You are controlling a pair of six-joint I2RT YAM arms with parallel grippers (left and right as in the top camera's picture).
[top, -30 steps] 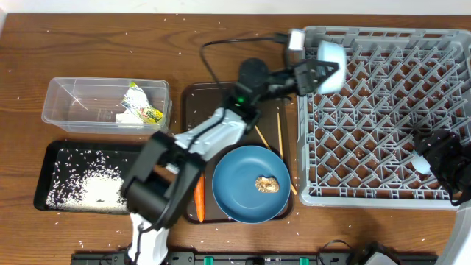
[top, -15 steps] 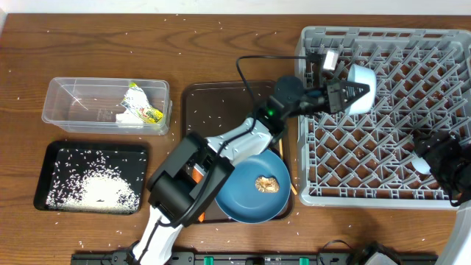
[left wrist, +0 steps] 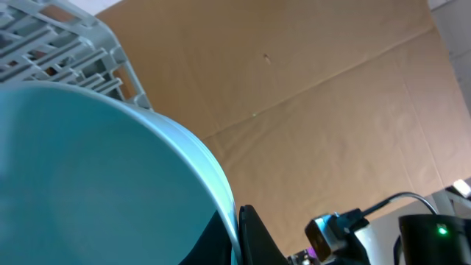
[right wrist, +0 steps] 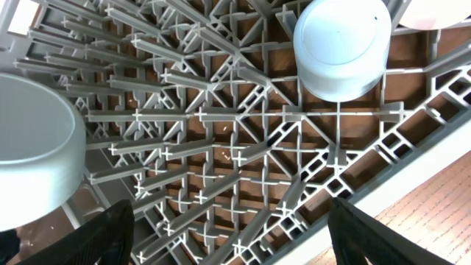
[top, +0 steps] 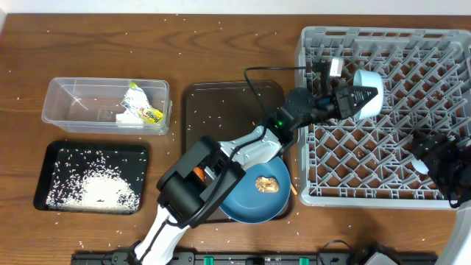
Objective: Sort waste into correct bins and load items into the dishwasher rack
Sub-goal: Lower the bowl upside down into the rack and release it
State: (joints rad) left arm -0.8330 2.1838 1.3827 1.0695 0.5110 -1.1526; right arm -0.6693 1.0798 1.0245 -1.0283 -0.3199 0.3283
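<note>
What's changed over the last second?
The left gripper, still shut on the cup, carried it from the rack's left edge rightward and further in over the rack. The right gripper kept its place over the rack. The plate, the lump on it, the tub and the black tray have not moved.

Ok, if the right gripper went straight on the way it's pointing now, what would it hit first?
Probably the dishwasher rack: the right gripper points at bare pegs and lattice framed between its open jaws. Depth is unclear.
</note>
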